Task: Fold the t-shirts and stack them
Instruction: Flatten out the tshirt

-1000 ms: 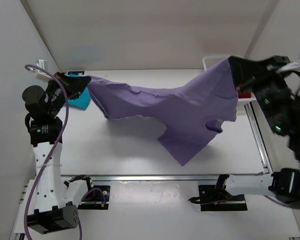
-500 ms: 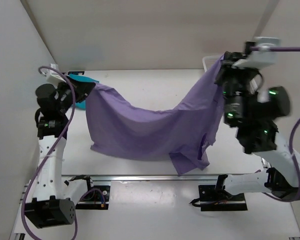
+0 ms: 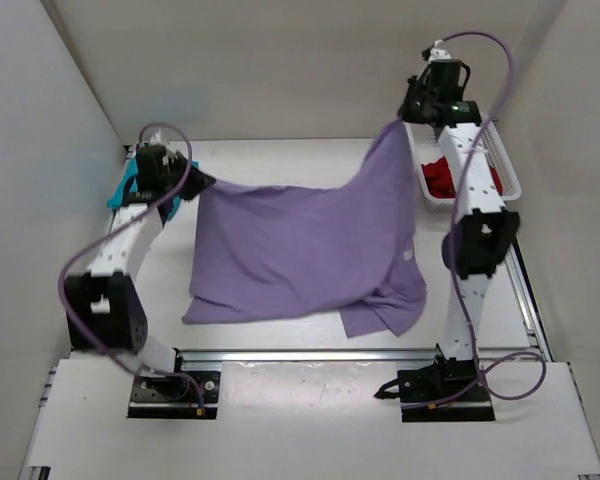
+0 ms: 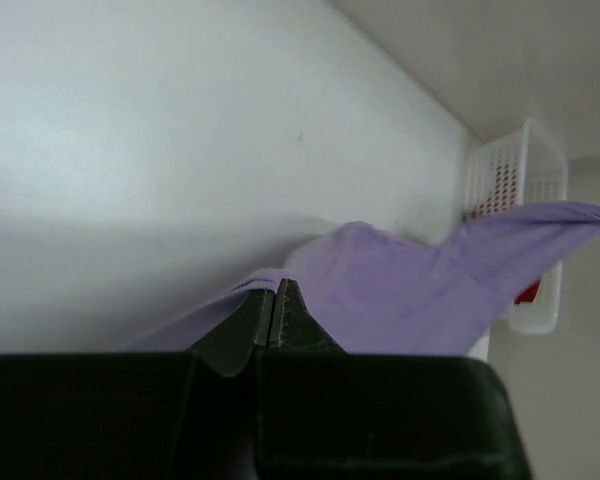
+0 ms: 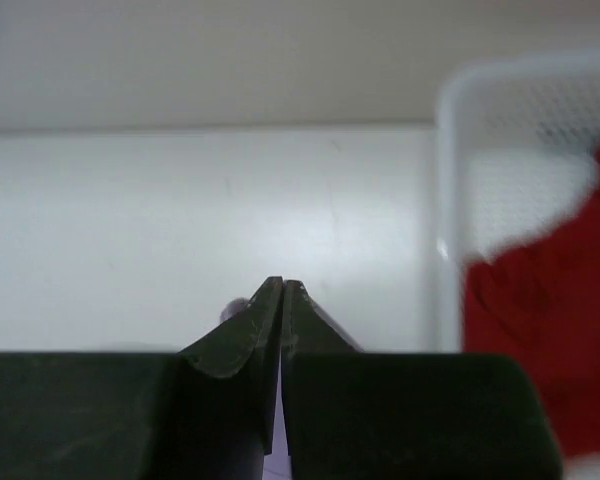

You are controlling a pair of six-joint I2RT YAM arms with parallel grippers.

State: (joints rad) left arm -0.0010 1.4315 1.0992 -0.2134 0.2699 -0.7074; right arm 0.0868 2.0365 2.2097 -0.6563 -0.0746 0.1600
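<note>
The light purple t-shirt [image 3: 300,245] hangs stretched between my two grippers, and its lower hem and one sleeve trail on the table near the front rail. My left gripper [image 3: 193,181] is shut on the shirt's left upper corner; in the left wrist view the cloth [image 4: 420,300] folds over the closed gripper tips [image 4: 277,285]. High at the back, my right gripper [image 3: 401,126] is shut on the right upper corner, and only a sliver of purple [image 5: 234,309] shows beside its closed tips [image 5: 282,286]. The dark red t-shirt [image 3: 442,178] lies in the basket. The teal t-shirt [image 3: 120,190] peeks out behind the left arm.
A white mesh basket [image 3: 503,168] stands at the back right of the table, right next to the right gripper [image 5: 448,210]. A metal rail [image 3: 310,352] runs along the table's front edge. Walls close in on the left, back and right.
Both arms have come down closer to the table, carrying the purple shirt's top edge with them. The shirt now hangs flatter and wider, its bottom dragging on the table.
</note>
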